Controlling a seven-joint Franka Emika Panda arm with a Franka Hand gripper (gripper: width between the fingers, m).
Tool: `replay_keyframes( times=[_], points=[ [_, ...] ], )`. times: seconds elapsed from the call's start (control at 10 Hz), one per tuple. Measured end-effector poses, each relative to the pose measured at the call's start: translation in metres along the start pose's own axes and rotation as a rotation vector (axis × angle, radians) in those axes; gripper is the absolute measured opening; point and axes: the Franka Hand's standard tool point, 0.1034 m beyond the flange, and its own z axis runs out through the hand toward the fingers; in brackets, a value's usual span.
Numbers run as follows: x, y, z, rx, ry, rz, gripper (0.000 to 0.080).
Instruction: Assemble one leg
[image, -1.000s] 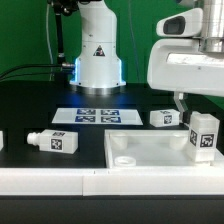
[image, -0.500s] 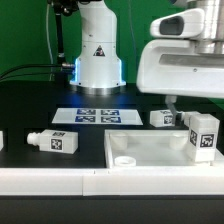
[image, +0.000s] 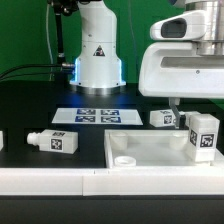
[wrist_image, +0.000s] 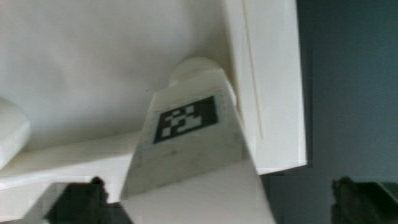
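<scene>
- Jaws: spread wide open, with nothing held. In the wrist view, dark fingertips (wrist_image: 80, 203) low on either side of the leg (wrist_image: 187, 150), with a clear gap to it on both sides.
- Leg (image: 203, 135): standing upright on the tabletop (image: 150, 152), right up against the raised rim on the exterior view's right. Just under the big white arm head (image: 185, 65).
- Cannot tell whether already fixed into its hole or only standing in it.
- Probably light to lift: small, stubby, made of white plastic.
- Stiff and hard, so no squashing or bending under a firm squeeze.
- Smooth sides, maybe a bit slippery. Flat paper tags stuck on the faces, one plain to see in the wrist view (wrist_image: 187, 118).
- Best to take hold on two flat sides facing away from each other, near the upper half, with the jaws straight above and the leg in the middle of the gap.
- Better not to pinch on the corners, or likely to twist and slip out.
- Little room on the rim side, so wise to watch for bumping the tabletop (wrist_image: 89, 70) wall when closing.
- Not likely to break, and not easy to knock over with a side push, being short and set in its hole.
- Other legs lying on the dark worktop (image: 30, 105): one lying leg (image: 165, 118) just behind the tabletop, another lying leg (image: 55, 141) well apart toward the exterior view's left.
- Marker board (image: 95, 116) flat on the worktop in front of the robot base (image: 97, 60), away from the leg in hand.
</scene>
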Motion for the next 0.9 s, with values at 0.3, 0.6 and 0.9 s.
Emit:
replay_keyframes(
  times=[0.3,0.6,0.9],
  points=[
    [0.0004,0.0022,0.0002,-0.002,0.0,0.195,0.0288],
    [-0.0001,0.0064,0.0009,-0.011,0.01,0.487,0.0288],
    [-0.004,0.009,0.0008,-0.012,0.007,0.99,0.0288]
  ],
)
